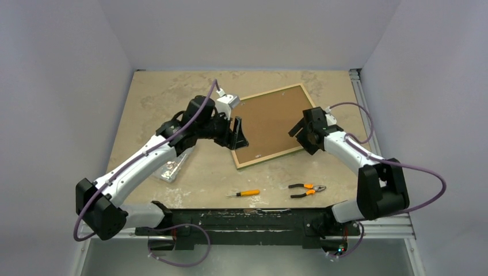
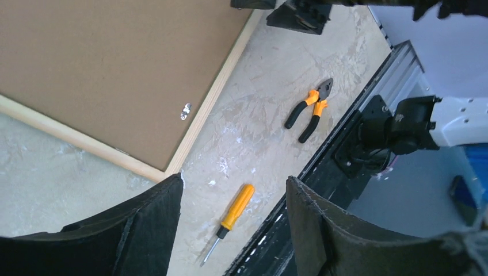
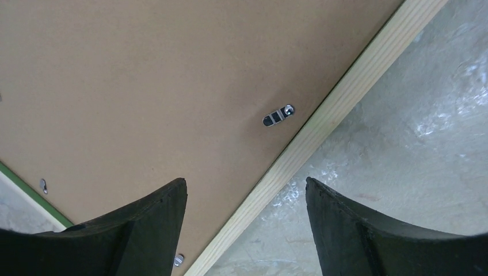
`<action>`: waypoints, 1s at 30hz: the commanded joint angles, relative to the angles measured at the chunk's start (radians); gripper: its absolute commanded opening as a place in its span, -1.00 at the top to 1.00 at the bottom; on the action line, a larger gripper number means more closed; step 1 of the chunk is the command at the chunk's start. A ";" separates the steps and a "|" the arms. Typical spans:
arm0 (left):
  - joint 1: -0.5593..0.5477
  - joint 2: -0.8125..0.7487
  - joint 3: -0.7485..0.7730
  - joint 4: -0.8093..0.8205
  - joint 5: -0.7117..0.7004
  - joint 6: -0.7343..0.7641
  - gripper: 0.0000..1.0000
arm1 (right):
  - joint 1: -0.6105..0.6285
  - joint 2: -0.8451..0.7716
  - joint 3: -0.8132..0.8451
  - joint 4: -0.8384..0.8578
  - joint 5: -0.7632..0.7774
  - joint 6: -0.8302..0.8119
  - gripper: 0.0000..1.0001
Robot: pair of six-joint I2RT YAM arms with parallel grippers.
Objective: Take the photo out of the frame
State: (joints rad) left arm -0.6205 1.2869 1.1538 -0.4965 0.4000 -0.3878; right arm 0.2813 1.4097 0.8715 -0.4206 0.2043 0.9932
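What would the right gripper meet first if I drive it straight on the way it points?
The right gripper would probably meet the photo's brown back, right beside the frame's pale rail; nothing shows in between, though depth is unclear.

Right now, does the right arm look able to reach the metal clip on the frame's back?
Probably yes: the right pincer hangs open above the frame, and nothing lies between it and the clip.
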 commanded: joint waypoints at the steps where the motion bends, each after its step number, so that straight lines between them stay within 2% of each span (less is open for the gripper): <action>1: -0.084 -0.068 0.029 0.014 -0.140 0.128 -0.28 | 0.001 0.044 0.026 0.021 -0.017 0.130 -0.45; 5: -0.175 -0.097 0.012 0.029 -0.225 0.172 -0.28 | 0.002 0.071 0.003 0.023 0.011 0.170 -0.40; 10: -0.255 -0.099 0.003 0.053 -0.328 0.182 -0.27 | 0.003 0.097 -0.032 0.060 0.016 0.216 -0.24; 14: -0.322 -0.082 0.020 0.061 -0.372 0.210 -0.23 | 0.002 0.166 0.014 0.000 0.010 0.234 0.17; 18: -0.391 -0.061 0.033 0.079 -0.470 0.244 -0.23 | 0.001 0.191 0.021 -0.036 0.036 0.256 0.38; 21: -0.419 -0.036 0.022 0.122 -0.519 0.251 -0.24 | 0.002 0.174 -0.008 -0.017 0.033 0.272 0.60; 23: -0.424 0.000 0.005 0.190 -0.546 0.257 -0.29 | 0.002 0.166 -0.013 -0.001 0.008 0.260 0.91; 24: -0.425 0.026 -0.009 0.230 -0.547 0.279 -0.32 | 0.003 0.160 -0.001 -0.005 0.000 0.245 1.00; 30: -0.466 0.227 -0.068 0.446 -0.688 0.477 -0.40 | 0.005 0.113 0.118 -0.109 -0.029 0.191 1.00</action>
State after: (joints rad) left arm -1.0576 1.4220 1.1343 -0.2344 -0.1654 -0.0654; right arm 0.2783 1.5749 0.8917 -0.4606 0.1955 1.2522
